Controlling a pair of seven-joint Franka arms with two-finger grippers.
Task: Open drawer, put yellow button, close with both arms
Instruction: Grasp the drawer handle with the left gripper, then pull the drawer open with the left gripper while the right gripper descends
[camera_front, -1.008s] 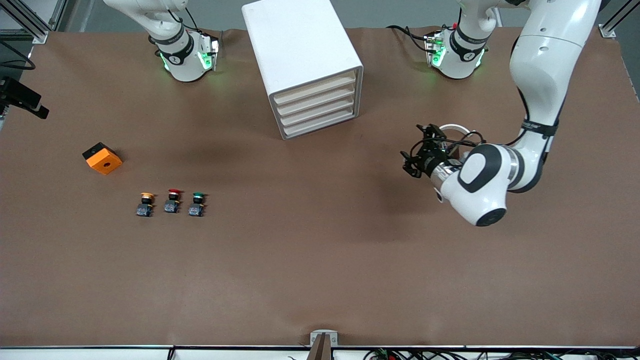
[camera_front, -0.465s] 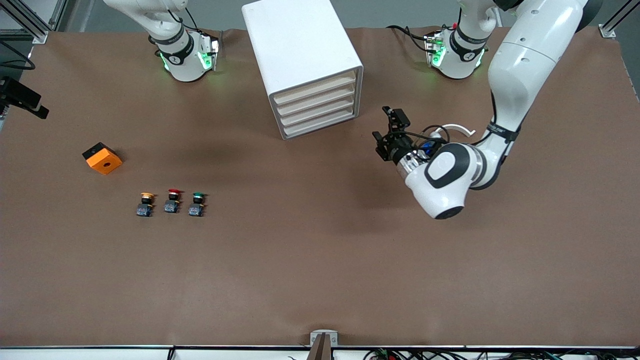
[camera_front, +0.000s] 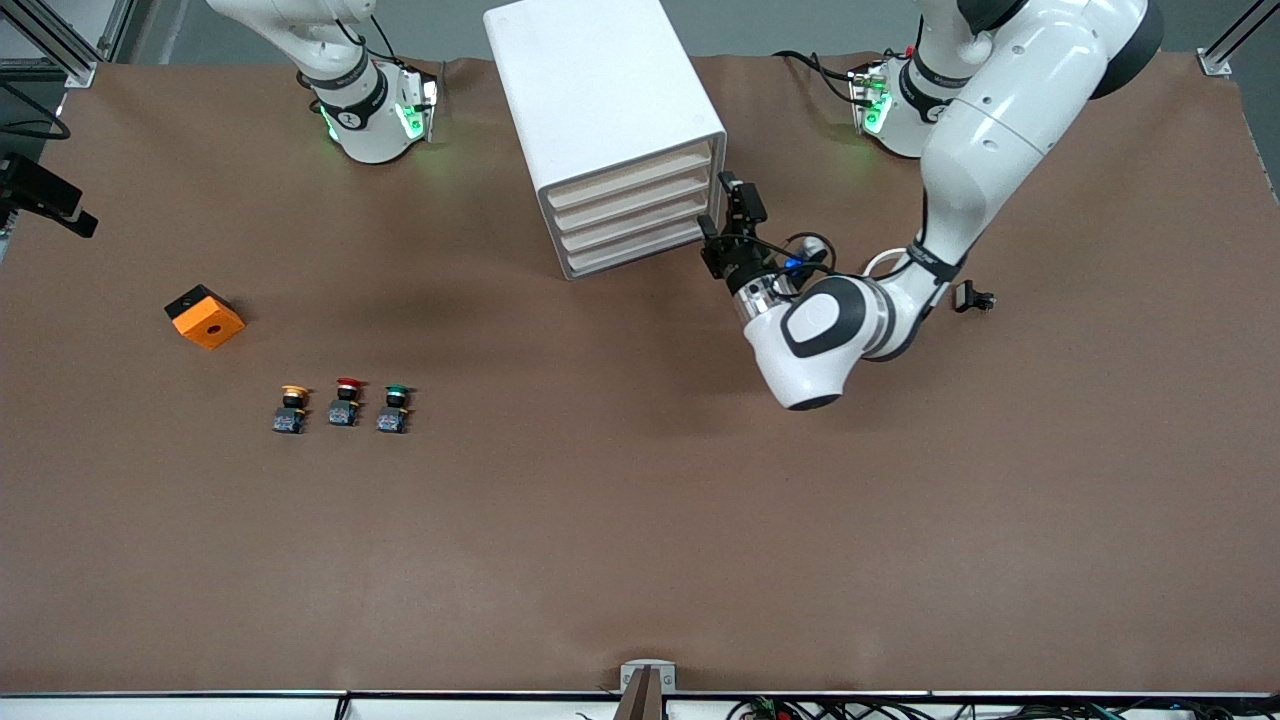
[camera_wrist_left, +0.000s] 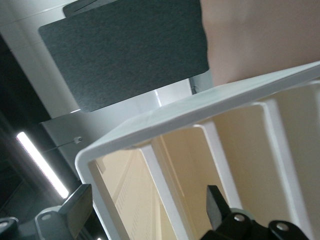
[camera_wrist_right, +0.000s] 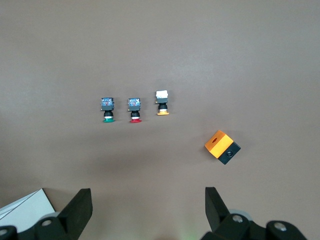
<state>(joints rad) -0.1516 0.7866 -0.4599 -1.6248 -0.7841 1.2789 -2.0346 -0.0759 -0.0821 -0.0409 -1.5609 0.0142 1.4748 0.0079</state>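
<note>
You have the left pincer (camera_front: 728, 213) up against the front of the white cabinet (camera_front: 600, 100), at the corner toward the left arm's end of the tabletop (camera_front: 640, 540), level with the upper drawers; its jaws stand wide and hold nothing. In the left wrist view the cabinet's open front takes up the lower right of the frame, with the cream drawer fronts just ahead of the fingertips (camera_wrist_left: 215, 200). The top drawer (camera_front: 628, 177) of the 4 sits flush with the cabinet frame. Your right pincer (camera_wrist_right: 147, 207) hangs high over the tabletop with its jaws wide and empty; that arm waits. The yellow button (camera_front: 290, 408) stands toward the right arm's end of the tabletop, well apart from the cabinet and nearer the front camera, first in a row of 3 with the red button (camera_front: 346, 400) beside it and the green button (camera_front: 395, 407) next. An orange block (camera_front: 205, 317) lies near that row, farther from the front camera.
</note>
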